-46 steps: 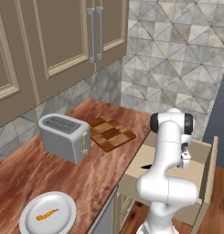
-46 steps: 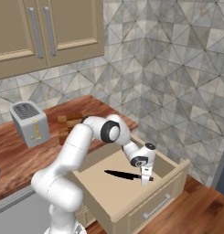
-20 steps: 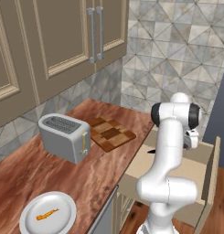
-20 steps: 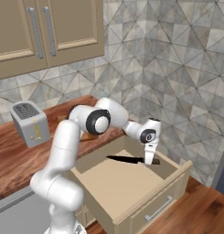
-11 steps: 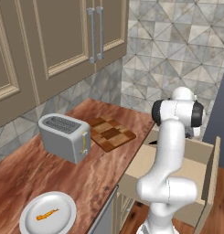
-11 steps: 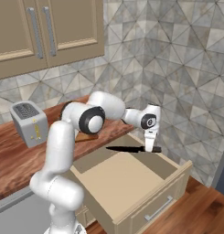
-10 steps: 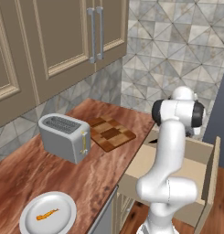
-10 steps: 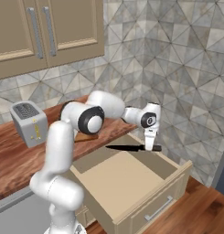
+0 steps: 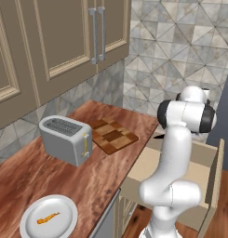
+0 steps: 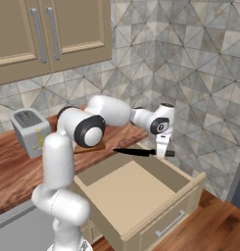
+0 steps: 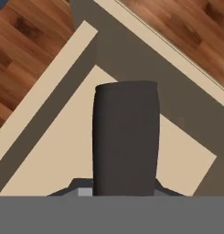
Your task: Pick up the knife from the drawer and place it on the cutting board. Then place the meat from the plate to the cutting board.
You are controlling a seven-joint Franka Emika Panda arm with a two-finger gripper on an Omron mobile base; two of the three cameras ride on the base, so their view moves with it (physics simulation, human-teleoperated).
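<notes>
The knife (image 10: 133, 152) is pinched by its handle in the gripper (image 10: 161, 153) and held level above the open drawer (image 10: 141, 196). The meat (image 9: 48, 218) is seen on the plate (image 9: 31, 213); the cutting board (image 9: 113, 135) is beside the toaster (image 9: 65, 139).

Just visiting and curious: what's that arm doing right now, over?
End effector shut on knife, held level above open drawer. Cutting board bare, meat on plate. Toaster beside board, path looks clear.
</notes>
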